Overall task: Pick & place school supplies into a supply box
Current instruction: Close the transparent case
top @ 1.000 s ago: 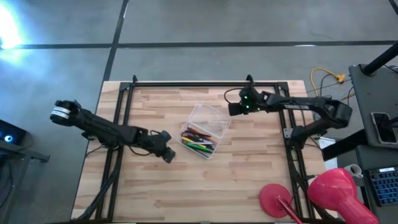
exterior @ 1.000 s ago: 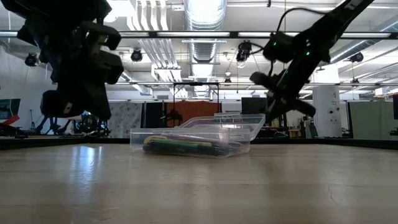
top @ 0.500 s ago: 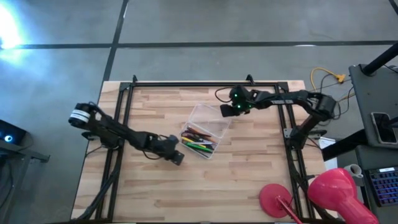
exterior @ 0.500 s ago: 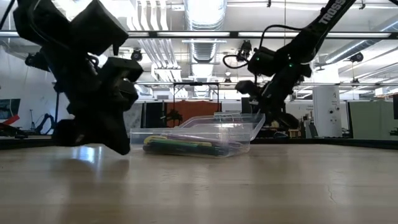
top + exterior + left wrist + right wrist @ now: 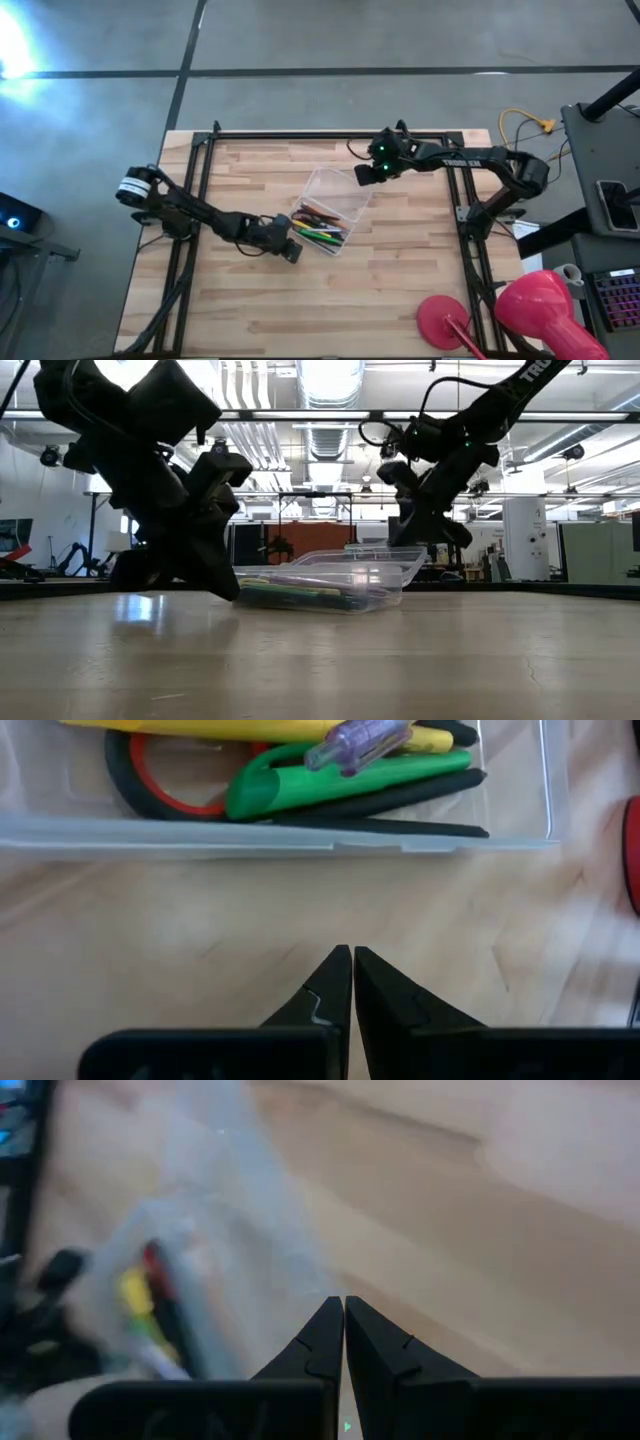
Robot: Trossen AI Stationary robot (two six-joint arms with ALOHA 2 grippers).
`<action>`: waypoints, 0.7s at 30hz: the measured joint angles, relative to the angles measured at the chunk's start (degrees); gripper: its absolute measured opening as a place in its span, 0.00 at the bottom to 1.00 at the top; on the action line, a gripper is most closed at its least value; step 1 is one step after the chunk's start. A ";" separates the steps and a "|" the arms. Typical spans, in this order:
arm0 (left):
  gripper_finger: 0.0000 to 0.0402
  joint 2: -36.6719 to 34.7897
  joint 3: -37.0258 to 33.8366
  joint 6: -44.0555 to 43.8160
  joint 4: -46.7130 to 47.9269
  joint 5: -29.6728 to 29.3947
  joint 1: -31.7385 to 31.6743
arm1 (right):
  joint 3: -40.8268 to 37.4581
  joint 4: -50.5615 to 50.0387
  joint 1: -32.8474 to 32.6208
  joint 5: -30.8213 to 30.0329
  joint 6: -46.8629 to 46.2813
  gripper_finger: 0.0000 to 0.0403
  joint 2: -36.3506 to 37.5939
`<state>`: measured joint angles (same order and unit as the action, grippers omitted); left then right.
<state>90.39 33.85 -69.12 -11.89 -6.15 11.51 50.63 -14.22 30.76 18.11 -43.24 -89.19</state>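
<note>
Both empty jaws are closed: left gripper (image 5: 291,250) and right gripper (image 5: 362,174) flank the supply box (image 5: 345,190).

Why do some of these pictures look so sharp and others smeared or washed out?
Left wrist view: crisp, the green pen and clear supply box sharply drawn. Right wrist view: heavily blurred, the box only a pale smear. High view: a white glare patch on the floor at the left edge. Low view: bright ceiling lights leave both arms as dark silhouettes.
</note>
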 joint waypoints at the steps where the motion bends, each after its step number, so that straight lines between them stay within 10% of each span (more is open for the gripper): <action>1: 0.00 0.00 -0.01 0.00 0.12 0.00 0.02 | -0.42 -0.05 0.00 -1.83 -0.01 0.02 -0.02; 7: 0.00 -0.02 0.02 -0.12 0.06 0.01 0.09 | -1.46 -1.94 0.74 -11.68 -0.98 0.02 -0.10; 21: 0.00 -0.04 0.02 -0.03 0.10 -0.43 0.04 | -1.52 2.50 -1.35 1.54 -3.59 0.02 -6.42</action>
<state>90.35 33.87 -69.15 -11.79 -6.57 11.55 49.10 -11.72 29.41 19.65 -46.83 -95.61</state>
